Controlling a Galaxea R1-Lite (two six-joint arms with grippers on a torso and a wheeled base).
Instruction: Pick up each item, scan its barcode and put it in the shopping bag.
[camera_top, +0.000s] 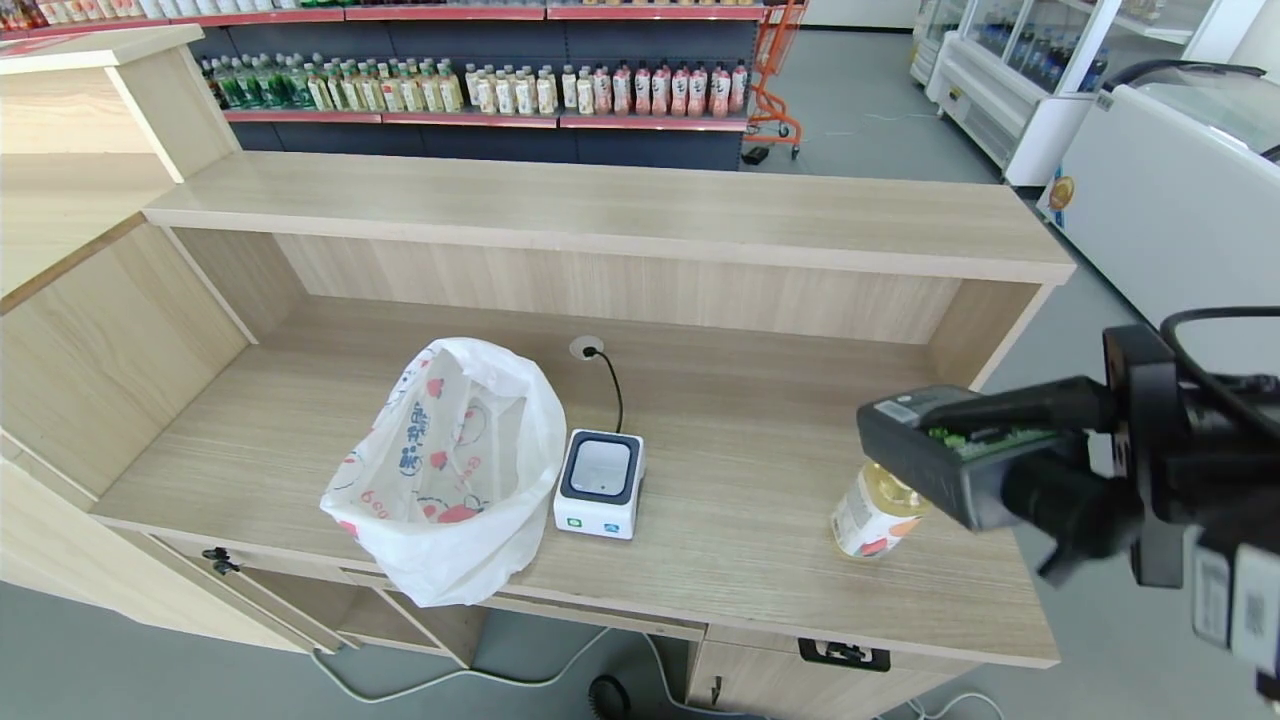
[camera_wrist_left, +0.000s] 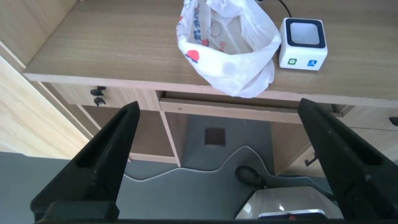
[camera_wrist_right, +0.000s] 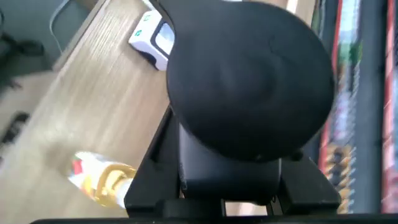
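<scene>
A white shopping bag (camera_top: 445, 470) with red print stands open on the wooden counter (camera_top: 740, 440), left of centre. Right beside it sits the small white barcode scanner (camera_top: 600, 483), its window facing up. A bottle (camera_top: 872, 518) of yellow liquid with a white label rests near the counter's right front corner. My right gripper (camera_top: 930, 450) hovers just above it and hides its top. The wrist view shows the bottle (camera_wrist_right: 102, 180) and the scanner (camera_wrist_right: 152, 37) past the dark item held in the gripper. My left gripper (camera_wrist_left: 217, 109) hangs open and empty, low in front of the counter, facing the bag (camera_wrist_left: 227, 43).
A black cable (camera_top: 612, 385) runs from the scanner to a socket in the counter. A raised wooden ledge (camera_top: 600, 210) borders the back, and a side panel (camera_top: 90, 350) closes the left. Drawers (camera_wrist_left: 217, 109) sit under the front edge. Shelves and freezers stand behind.
</scene>
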